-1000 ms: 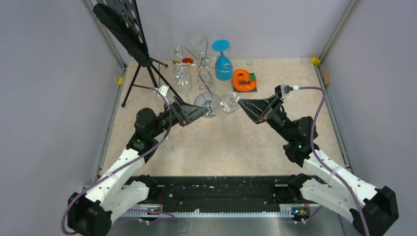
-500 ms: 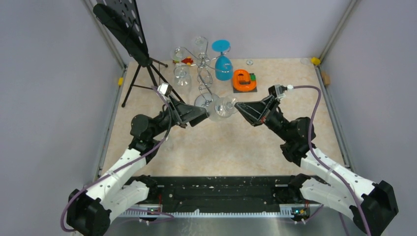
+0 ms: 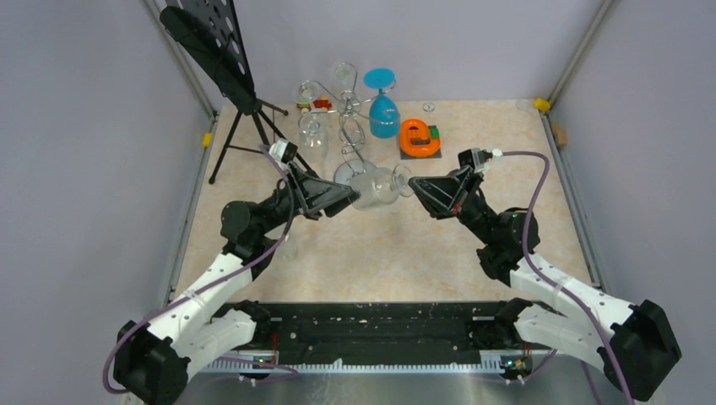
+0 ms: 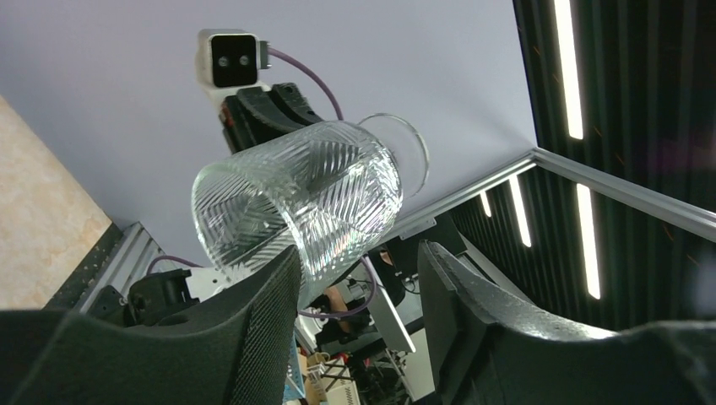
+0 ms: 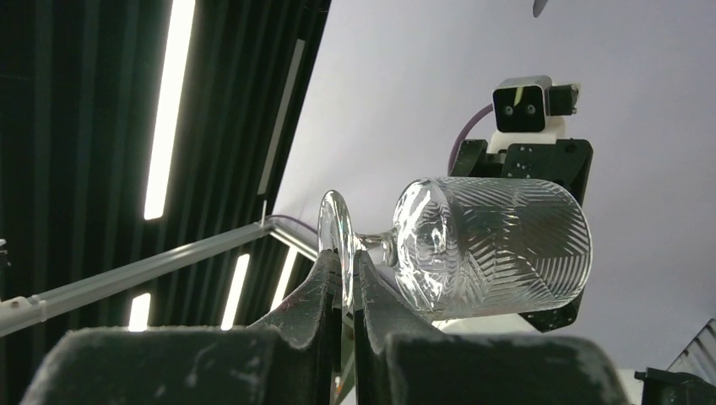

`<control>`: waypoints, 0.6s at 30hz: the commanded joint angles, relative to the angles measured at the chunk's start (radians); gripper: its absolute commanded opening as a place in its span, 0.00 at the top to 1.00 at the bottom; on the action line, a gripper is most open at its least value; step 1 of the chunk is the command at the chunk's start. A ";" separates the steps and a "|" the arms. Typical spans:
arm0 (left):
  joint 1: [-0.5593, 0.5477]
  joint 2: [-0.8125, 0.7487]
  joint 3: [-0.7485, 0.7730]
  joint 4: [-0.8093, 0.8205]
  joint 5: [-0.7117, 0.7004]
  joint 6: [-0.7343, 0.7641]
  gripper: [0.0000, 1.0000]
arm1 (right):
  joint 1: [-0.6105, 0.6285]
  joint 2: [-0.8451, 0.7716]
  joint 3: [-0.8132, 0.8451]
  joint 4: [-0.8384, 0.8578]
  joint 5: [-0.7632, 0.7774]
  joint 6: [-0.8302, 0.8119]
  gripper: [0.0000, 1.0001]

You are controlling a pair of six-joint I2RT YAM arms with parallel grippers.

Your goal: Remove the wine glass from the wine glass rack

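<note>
Flanking one wine glass [image 3: 376, 186]: left pincer [image 3: 349, 199], right pincer [image 3: 414, 182]; one rack [image 3: 350, 135] behind.

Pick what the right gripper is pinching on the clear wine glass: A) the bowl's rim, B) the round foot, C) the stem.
B: in the right wrist view, the right gripper is closed on the edge of the disc-shaped foot of the wine glass.

Plain grey walls [image 3: 76, 169] with metal posts [image 3: 581, 51] in the far corners stand around a beige table [image 3: 380, 253], and long ceiling lights [image 4: 567, 67] shine above.
</note>
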 commanded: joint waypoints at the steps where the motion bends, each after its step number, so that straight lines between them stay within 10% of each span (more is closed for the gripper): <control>1: -0.025 0.018 0.055 0.223 0.034 -0.072 0.46 | 0.010 0.024 -0.035 0.132 0.035 0.038 1.00; 7: -0.044 0.053 0.089 0.295 0.048 -0.082 0.58 | 0.011 -0.002 -0.041 0.064 0.073 -0.020 1.00; 14: -0.046 0.031 0.066 0.315 0.037 -0.072 0.98 | 0.011 -0.026 -0.063 0.051 0.094 -0.023 1.00; 18: -0.044 0.015 0.069 0.264 0.033 -0.028 1.00 | 0.011 -0.032 -0.039 0.031 0.078 -0.051 1.00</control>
